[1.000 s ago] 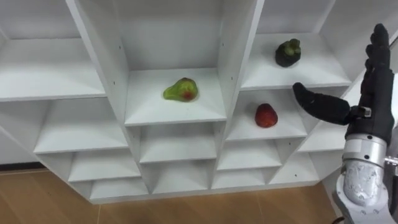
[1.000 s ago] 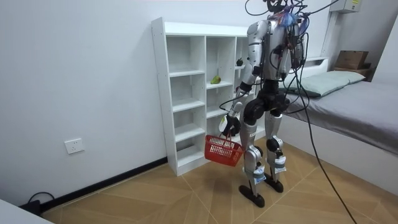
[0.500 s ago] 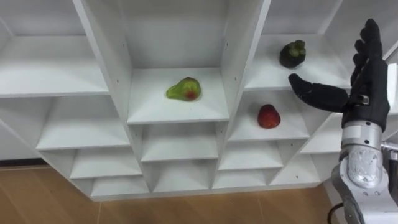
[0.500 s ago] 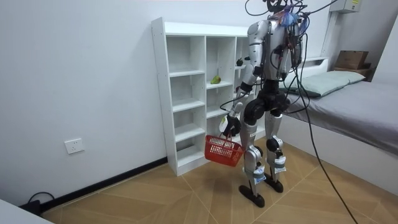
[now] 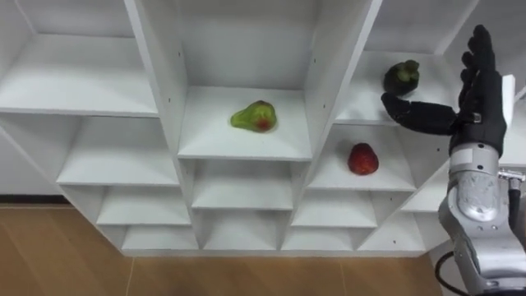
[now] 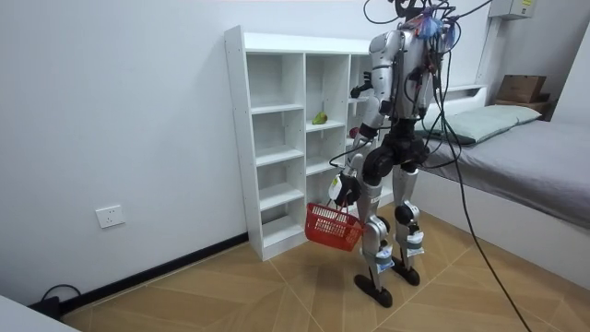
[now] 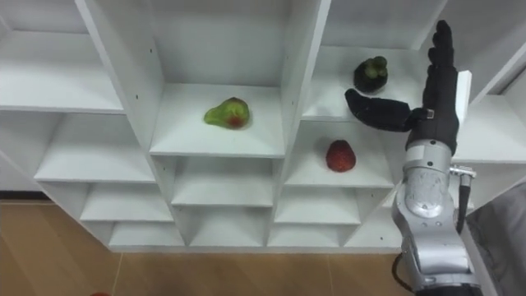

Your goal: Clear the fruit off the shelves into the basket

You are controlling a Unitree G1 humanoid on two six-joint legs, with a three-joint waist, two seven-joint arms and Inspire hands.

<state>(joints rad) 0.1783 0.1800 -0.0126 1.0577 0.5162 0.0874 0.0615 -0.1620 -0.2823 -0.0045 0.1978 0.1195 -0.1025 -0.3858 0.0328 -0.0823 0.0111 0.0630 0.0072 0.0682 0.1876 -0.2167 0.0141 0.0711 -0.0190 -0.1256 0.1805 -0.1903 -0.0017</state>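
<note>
Three fruits lie in an open white closet (image 5: 160, 99) of square compartments, seen from the robot's head as it looks down. A green pear-shaped fruit (image 5: 254, 116) with a red patch rests on its side on a shelf in the middle column. In the column to the right, a dark round fruit (image 5: 401, 76) with a knobbly top sits on a higher shelf. A red fruit (image 5: 362, 159) sits on the shelf directly below that one. All three lie on their shelves, apart from one another.

The right robot hand (image 5: 477, 99) is raised in front of the right-hand column. It is spread, with the fingers standing straight and pointing upward and the thumb jutting sideways toward the robot's left. The thumb's tip shows just below the dark round fruit and above the red fruit. Whether it touches the shelf or either fruit cannot be told.

From across the room, the robot stands upright on a wooden floor (image 6: 230, 295) facing the closet, which is set against a white wall. The left robot hand (image 6: 347, 190) hangs low by the thigh, its fingers curled round the handle of a red basket (image 6: 332, 227) that dangles beside the knees. A bed (image 6: 525, 148) with a grey cover stands behind the robot at the room view's right.
</note>
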